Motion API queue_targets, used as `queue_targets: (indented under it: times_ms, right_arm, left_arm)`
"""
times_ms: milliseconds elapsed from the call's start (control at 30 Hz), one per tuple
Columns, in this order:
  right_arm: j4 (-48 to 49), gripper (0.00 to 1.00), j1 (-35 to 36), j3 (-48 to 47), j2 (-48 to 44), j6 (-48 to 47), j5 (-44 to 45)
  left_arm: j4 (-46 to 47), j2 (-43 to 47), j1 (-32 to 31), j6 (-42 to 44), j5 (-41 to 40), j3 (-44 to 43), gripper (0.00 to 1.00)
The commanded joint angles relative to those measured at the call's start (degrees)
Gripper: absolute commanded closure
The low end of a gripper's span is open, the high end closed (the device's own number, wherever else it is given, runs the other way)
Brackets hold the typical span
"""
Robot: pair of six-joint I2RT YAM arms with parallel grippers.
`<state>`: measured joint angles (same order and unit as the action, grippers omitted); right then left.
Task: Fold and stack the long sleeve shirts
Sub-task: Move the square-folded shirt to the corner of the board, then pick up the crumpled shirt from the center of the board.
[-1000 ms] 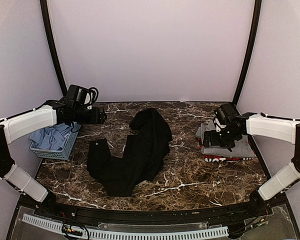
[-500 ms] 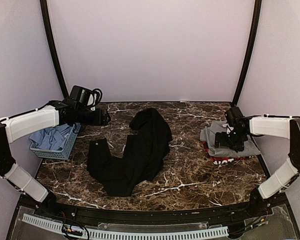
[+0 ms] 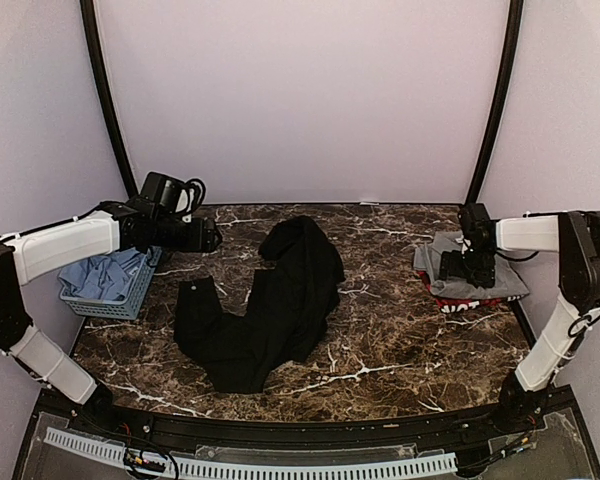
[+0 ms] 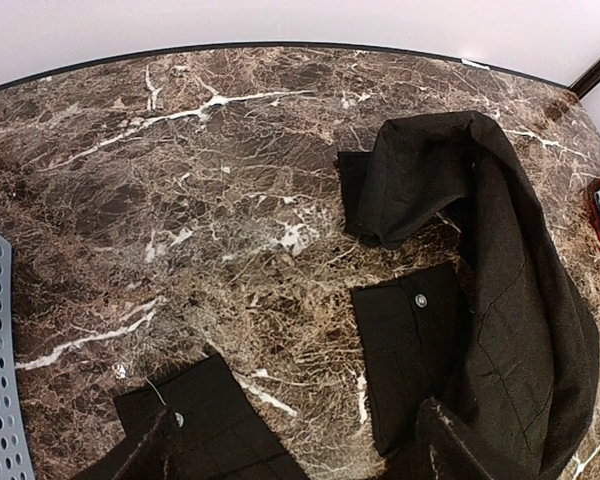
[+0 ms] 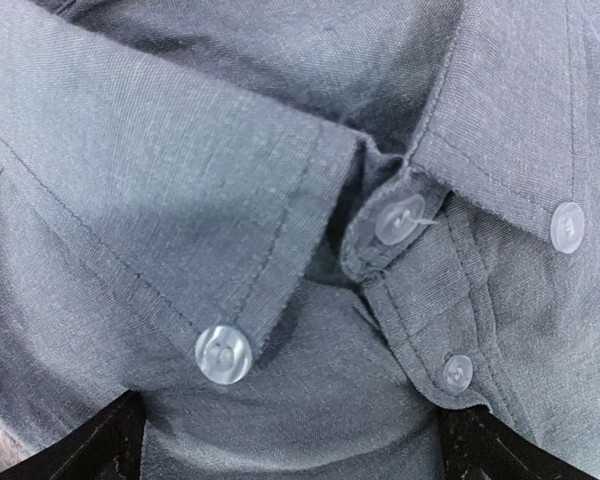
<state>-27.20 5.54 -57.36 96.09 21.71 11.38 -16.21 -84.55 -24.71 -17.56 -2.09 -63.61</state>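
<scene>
Dark marble desk (image 3: 400, 350) carries everything; right tool (image 3: 467, 268), jaws wide and empty, hangs just above the folded grey collared cloth shirt (image 5: 230, 180), apparently stacked; left tool (image 3: 208, 236), also wide, has the crumpled black buttoned shirt (image 3: 270, 310) ahead and below, probably next to grasp and spread flat.

- the table (image 3: 400, 350) stretches out ahead of both arm bases; the middle shirt (image 3: 280, 310) sprawls around its centre, one end toward the back, the other toward the near left
- the basket (image 3: 132, 298) sits at the left edge, close beside that shirt; some cloth (image 3: 98, 275) lies in it
- over at the right edge, the top shirt (image 3: 504, 282) lies on the bottom shirt (image 3: 458, 304), whose near edge pokes out in front
- the left gripper (image 3: 212, 238) hangs above the table just right of the basket, behind and left of the middle shirt
- the right gripper (image 3: 467, 276) is directly over the top shirt; can't tell if it's touching
</scene>
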Motion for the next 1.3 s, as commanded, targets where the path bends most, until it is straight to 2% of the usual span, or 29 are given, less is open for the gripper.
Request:
queue_targets:
  times_ms: [0, 200, 433, 533, 700, 900, 967, 1033, 1067, 1133, 1167, 1200, 1233, 1267]
  right_arm:
    - [1.8, 0.01, -0.8, -3.7, 2.4, -0.9, 2.2]
    - [4.4, 0.01, 2.6, -4.5, -4.7, -1.4, 1.4]
    - [7.6, 0.01, 16.6, -5.1, -11.8, -0.3, -3.7]
    - [11.9, 0.01, 24.2, -6.2, -10.0, 1.6, -9.4]
    - [14.8, 0.01, 34.3, -12.2, -1.6, 2.9, -11.8]
    - [15.4, 0.06, 40.5, -17.6, 8.1, 3.8, -14.6]
    - [15.8, 0.10, 41.6, -18.5, 10.3, 4.0, -15.3]
    - [15.6, 0.16, 42.0, -19.5, 12.6, 3.9, -16.4]
    - [15.4, 0.20, 42.1, -20.1, 13.5, 3.6, -17.2]
    - [15.2, 0.33, 42.2, -21.3, 14.8, 3.3, -18.5]
    - [14.5, 0.46, 42.2, -21.9, 15.1, 3.0, -18.6]
    - [13.7, 0.56, 42.2, -22.5, 14.8, 2.5, -18.2]
    - [12.8, 0.66, 42.1, -22.8, 14.1, 1.9, -17.0]
    - [11.7, 0.77, 42.0, -23.3, 13.0, 1.4, -15.3]
  left_arm:
    - [-0.2, -0.6, -0.3, 0.6, 1.1, -0.9, 0.19]
    - [2.1, -1.8, -1.9, 0.8, 8.3, 0.9, 0.19]
    - [5.7, -4.2, -7.1, 0.2, 17.9, 6.1, 0.23]
    - [5.8, -4.6, -10.0, 0.2, 17.6, 8.7, 0.25]
    - [6.7, -1.1, -13.8, -1.2, 14.7, 13.9, 0.26]
    - [5.9, 1.9, -17.1, -2.0, 12.3, 18.3, 0.26]
    - [6.2, 2.0, -17.6, -2.2, 12.5, 19.1, 0.31]
    - [6.7, 1.7, -17.8, -2.5, 12.6, 19.3, 0.40]
    - [6.8, 1.3, -17.9, -2.5, 12.4, 19.2, 0.48]
    - [7.0, 0.7, -17.9, -2.4, 11.9, 18.7, 0.60]
    - [6.8, 0.5, -17.9, -2.2, 11.2, 18.4, 0.70]
    - [6.1, 0.3, -17.9, -2.2, 10.5, 17.6, 0.75]
    - [5.8, 0.2, -17.9, -2.1, 9.5, 17.1, 0.86]
    - [5.3, 0.5, -17.7, -2.1, 8.8, 16.4, 0.90]
